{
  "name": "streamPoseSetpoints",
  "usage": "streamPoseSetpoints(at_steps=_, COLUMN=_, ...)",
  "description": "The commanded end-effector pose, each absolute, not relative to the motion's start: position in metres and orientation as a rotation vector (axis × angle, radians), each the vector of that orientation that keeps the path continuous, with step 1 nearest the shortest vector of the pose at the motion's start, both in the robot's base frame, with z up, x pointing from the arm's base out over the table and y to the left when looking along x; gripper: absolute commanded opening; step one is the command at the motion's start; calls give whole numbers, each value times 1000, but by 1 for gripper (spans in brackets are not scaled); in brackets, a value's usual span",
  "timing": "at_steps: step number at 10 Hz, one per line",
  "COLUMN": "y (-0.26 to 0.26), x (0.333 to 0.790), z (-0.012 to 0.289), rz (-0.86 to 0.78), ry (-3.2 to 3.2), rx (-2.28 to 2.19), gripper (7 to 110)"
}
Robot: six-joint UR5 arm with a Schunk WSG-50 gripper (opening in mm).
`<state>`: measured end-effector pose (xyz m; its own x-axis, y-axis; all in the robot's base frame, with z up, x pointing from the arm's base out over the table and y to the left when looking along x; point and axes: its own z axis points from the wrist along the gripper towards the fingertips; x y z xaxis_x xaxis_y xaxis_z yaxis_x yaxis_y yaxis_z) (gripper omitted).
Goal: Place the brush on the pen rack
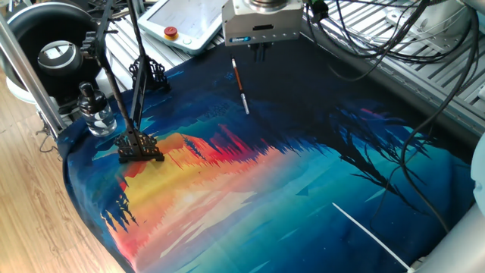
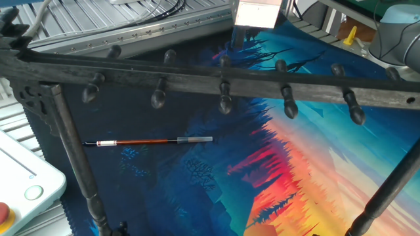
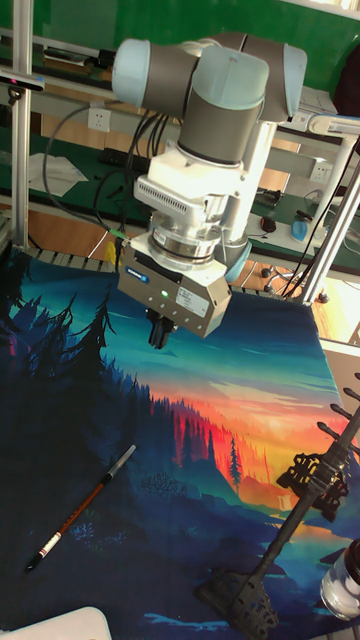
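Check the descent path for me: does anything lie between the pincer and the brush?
Nothing: in the tall fixed view only bare printed cloth separates the pincer from the brush.

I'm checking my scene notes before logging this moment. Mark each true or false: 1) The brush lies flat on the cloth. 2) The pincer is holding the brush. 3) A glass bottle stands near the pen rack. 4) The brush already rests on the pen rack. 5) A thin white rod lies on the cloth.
1) True: the brush lies flat on the painted cloth.
2) False: the pincer hangs above the cloth, apart from the brush.
3) True: the glass bottle stands beside the pen rack.
4) False: the brush is on the cloth, away from the rack.
5) True: the white rod lies near the cloth's edge.
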<state>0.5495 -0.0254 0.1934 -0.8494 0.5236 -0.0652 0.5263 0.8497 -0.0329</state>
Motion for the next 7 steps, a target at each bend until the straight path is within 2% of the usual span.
streamPoseSetpoints(at_steps=1, y=-31, x=543, z=196, rz=-119, ry=3007, rx=778, gripper=7)
streamPoseSetpoints(at_steps=3, y=-31, x=529, z=197, rz=-140, ry=3075, rx=732, gripper=7)
streamPoseSetpoints(at_steps=5, y=-31, x=536, z=196, rz=-131, ry=3061, rx=673, gripper=7)
streamPoseSetpoints(at_steps=7, y=-53, x=550, z=199, rz=-241, ry=2978, rx=668, gripper=7)
